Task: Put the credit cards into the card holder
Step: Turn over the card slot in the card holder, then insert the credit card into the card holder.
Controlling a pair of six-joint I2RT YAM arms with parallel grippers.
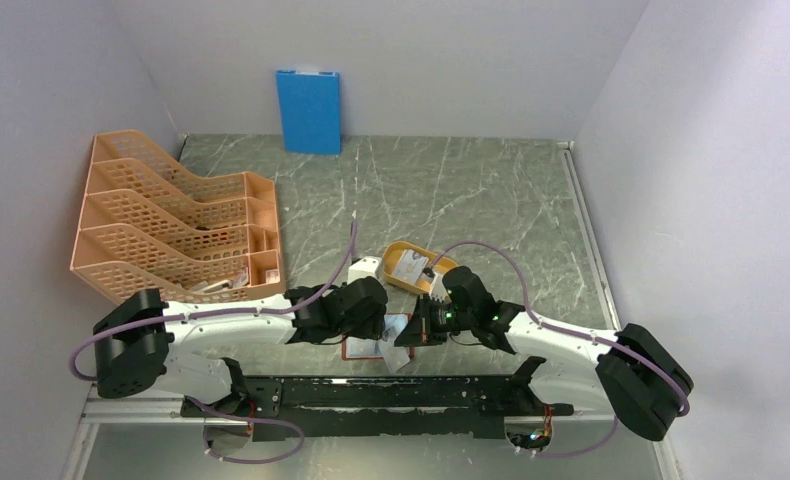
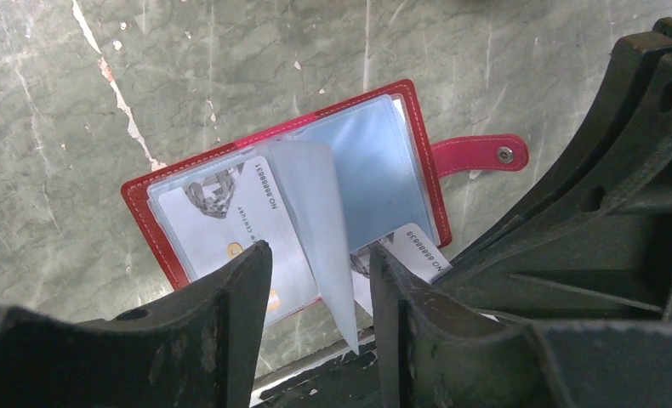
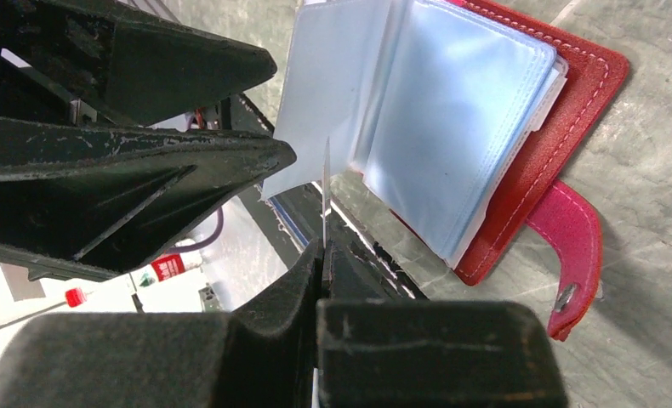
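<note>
Card holder, dark red with a snap tab, lies open and flat on the green marbled surface. In the overhead view it sits at 6 o'clock, close to the near edge, between the two arms. Clear plastic sleeves fan out from its spine.

From the left wrist view, the left tool hangs over the holder's near edge with its fingers spread apart. One clear sleeve stands up in the gap between them; neither finger appears to press on it. At 9 o'clock of that sleeve, a pale blue and white credit card is tucked in a pocket with its printed number showing.

The right tool is pressed together, pinching a second card by its edge. This card's free end points at the holder's sleeves, at 5 o'clock of the holder in the left wrist view. From the right wrist view it shows only as a thin upright line.

At 1 o'clock of the holder is a yellow oval tray with what looks like a third card inside. An orange mesh file rack stands at 9 o'clock on the surface. A blue board leans on the back wall at 12 o'clock.
</note>
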